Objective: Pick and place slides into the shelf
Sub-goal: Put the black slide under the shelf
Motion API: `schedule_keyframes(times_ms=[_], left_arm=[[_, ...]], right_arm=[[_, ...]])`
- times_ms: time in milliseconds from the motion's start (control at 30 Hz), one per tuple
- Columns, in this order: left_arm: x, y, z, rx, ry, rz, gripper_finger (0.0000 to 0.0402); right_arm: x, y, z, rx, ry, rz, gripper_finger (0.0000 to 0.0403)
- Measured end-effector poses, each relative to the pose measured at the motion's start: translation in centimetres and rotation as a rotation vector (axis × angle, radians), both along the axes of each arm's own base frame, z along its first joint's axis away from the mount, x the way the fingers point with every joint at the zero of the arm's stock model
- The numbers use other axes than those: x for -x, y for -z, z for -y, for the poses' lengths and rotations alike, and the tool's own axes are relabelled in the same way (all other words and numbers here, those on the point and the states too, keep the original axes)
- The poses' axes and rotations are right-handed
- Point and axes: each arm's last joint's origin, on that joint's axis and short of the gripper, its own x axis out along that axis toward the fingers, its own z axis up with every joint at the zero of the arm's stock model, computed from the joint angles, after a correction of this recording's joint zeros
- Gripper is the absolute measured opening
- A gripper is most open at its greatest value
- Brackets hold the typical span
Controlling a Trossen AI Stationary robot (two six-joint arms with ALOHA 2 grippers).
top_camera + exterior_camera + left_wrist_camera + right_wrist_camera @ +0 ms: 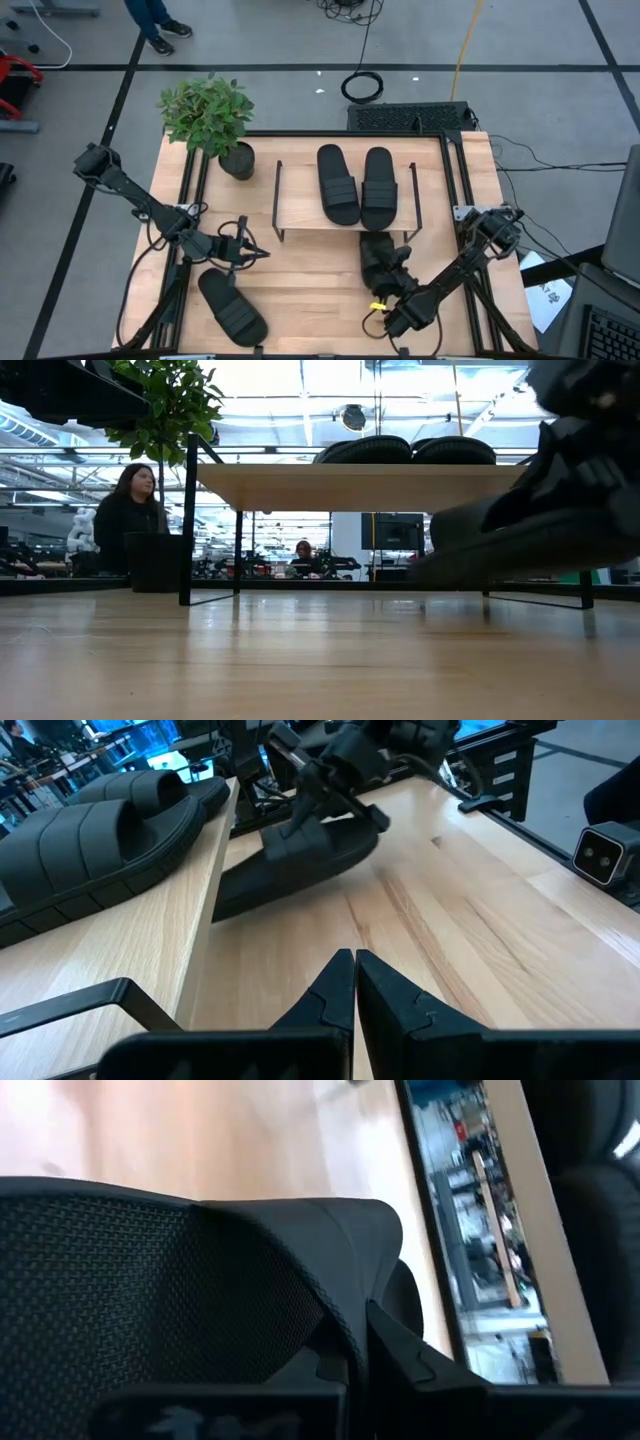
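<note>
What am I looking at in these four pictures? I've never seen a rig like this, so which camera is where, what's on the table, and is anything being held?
This is a robot with two dark arms working at a wooden table. One picture looks straight down from above, one looks level across the tabletop, and one comes from each arm's wrist.

On the table stands a small shelf with two black slides lying side by side on its top board. A potted plant sits at a far corner. Another slide lies flat near the left arm.

The right gripper is shut on a fourth slide, holding it tilted just in front of the shelf. The left gripper is shut and holds nothing. People show in the room behind.
</note>
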Motion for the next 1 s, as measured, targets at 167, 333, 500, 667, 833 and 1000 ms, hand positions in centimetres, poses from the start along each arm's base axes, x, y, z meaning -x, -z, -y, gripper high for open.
schedule_keyframes(times_ms=[167,333,500,667,833,1000], left_arm=[[0.0,0.0,0.0,-0.011,0.003,0.001,0.0017],[0.0,0.0,0.0,-0.014,0.004,0.001,0.0017],[0.0,0.0,0.0,-0.010,0.003,0.001,0.0017],[0.0,0.0,0.0,-0.009,0.003,0.001,0.0017],[0.0,0.0,0.0,-0.009,0.002,0.001,0.0017],[0.0,0.0,0.0,-0.018,0.005,0.002,0.0017]], right_arm=[[0.3,-0.3,0.7,0.020,0.050,0.007,0.0003],[0.3,-0.4,1.0,0.018,0.070,0.012,0.0003],[0.1,-0.3,1.6,0.003,0.117,-0.033,0.0003],[0.4,0.3,2.5,0.011,0.149,-0.016,0.0002],[0.8,1.1,3.6,0.029,0.180,-0.031,0.0002],[0.9,1.6,4.3,0.074,0.158,-0.040,0.0002]])
